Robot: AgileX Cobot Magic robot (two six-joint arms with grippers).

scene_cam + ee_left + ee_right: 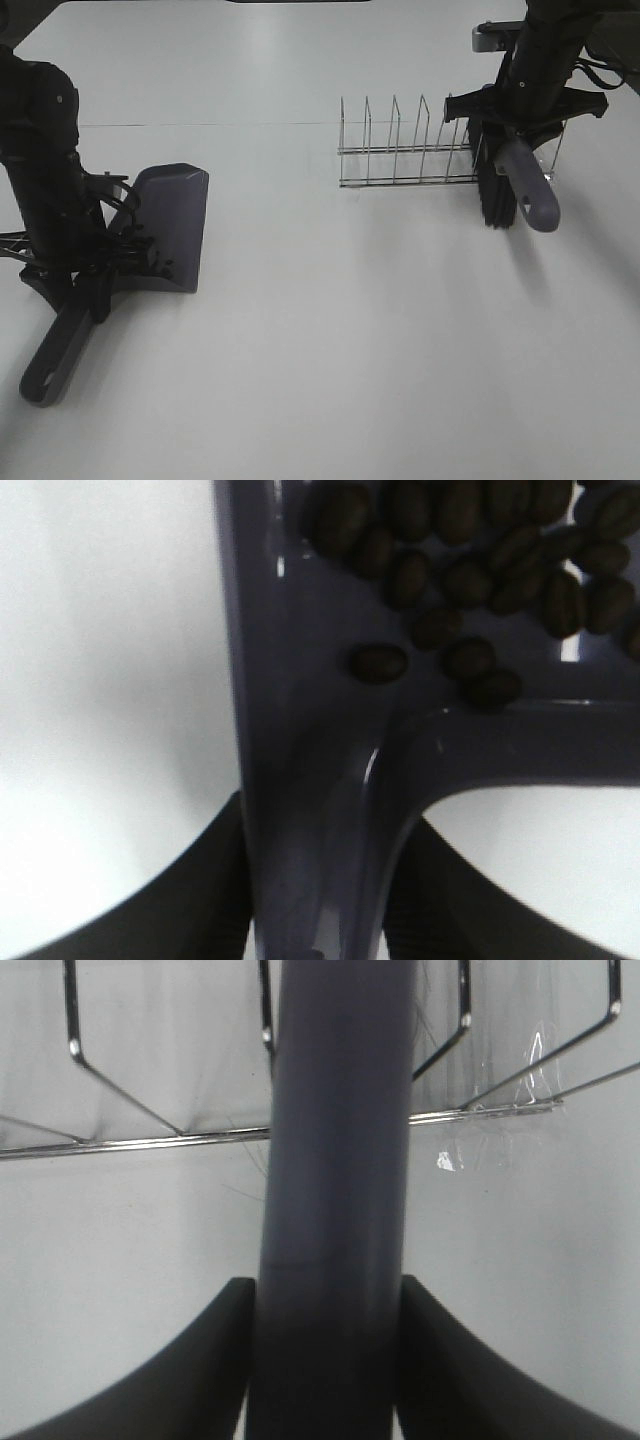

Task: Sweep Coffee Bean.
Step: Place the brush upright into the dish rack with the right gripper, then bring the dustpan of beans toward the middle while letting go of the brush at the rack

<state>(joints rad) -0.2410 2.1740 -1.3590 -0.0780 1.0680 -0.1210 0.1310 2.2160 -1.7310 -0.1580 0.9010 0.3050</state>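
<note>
White table (330, 360), wire rack (410, 150) at back. Coffee beans (470, 550) inside dustpan (172, 225) (clustered just beyond handle), left gripper (315, 880) clamping handle. Right gripper (330, 1350) clamps brush (515, 185).

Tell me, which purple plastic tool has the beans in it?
The purple dustpan, held by the left gripper, holds the coffee beans; the purple-handled brush carries none.

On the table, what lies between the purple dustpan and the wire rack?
Only bare white table shows between the dustpan and the wire rack in the exterior high view; no loose beans are visible there.
</note>
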